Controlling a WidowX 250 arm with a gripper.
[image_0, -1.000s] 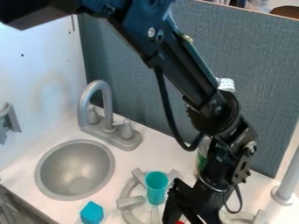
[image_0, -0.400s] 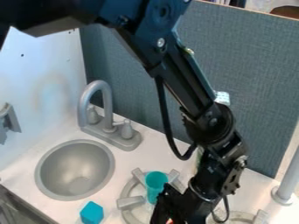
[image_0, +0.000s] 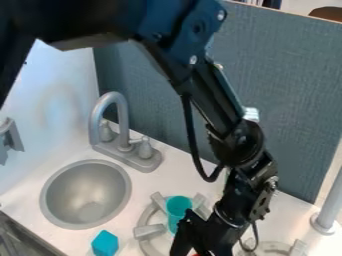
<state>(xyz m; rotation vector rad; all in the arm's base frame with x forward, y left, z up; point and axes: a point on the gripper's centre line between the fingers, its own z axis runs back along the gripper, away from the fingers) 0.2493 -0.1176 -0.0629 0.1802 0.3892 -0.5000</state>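
Tool (image_0: 195, 246) at bottom edge, tip end cut off; can't tell if spread, pressed together or pinching. Sliver of a red thing (image_0: 196, 254) at the tool, mostly hidden, type unclear. Teal cup (image_0: 178, 205) just beside the tool, upright on the gray left burner grate (image_0: 148, 231), lower right side hidden; contents can't be made out. Right burner grate (image_0: 297, 248) partly behind arm, cut off below. Farther left: blue block (image_0: 105, 243) on counter (image_0: 35, 204), round gray sink (image_0: 85, 194), gray faucet (image_0: 115, 100) behind it.
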